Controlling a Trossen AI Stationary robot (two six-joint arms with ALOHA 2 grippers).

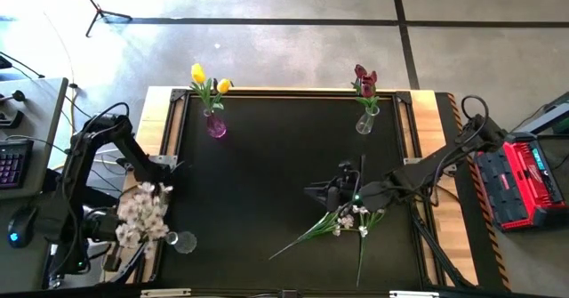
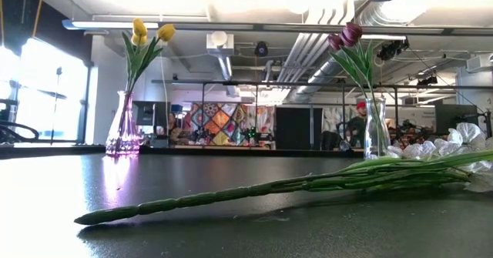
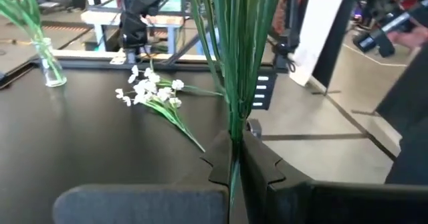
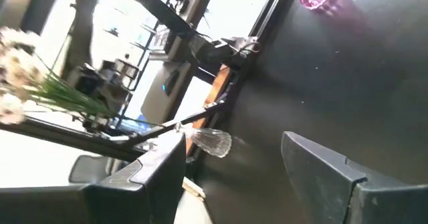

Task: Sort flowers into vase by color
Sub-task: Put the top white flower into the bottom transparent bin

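Observation:
My left gripper (image 3: 234,165) is shut on the green stems of a white-pinkish blossom spray (image 1: 142,213) at the table's near left corner, beside a small clear vase (image 1: 182,241). The blossoms hide its fingers in the high view. My right gripper (image 1: 322,194) is open and empty over the mat, just beyond a second white spray (image 1: 351,220) that lies flat on the table with its long stems (image 2: 269,187) toward the near edge. Yellow tulips (image 1: 209,80) stand in a purple vase (image 1: 215,125). Dark red tulips (image 1: 364,83) stand in a clear vase (image 1: 364,123). My left gripper pinches the spray's bundle of green stems (image 3: 234,127) between its two fingers. The fingers point level toward the table's right and lie across the stems. The stems run up out of the wrist picture, and the spray is lifted clear of the table.
The two filled vases stand at the mat's far edge, left and right. The black mat (image 1: 267,173) is bare between them and the lying spray. A wooden frame (image 1: 427,147) borders the mat. A red case (image 1: 524,182) sits off the table's right side.

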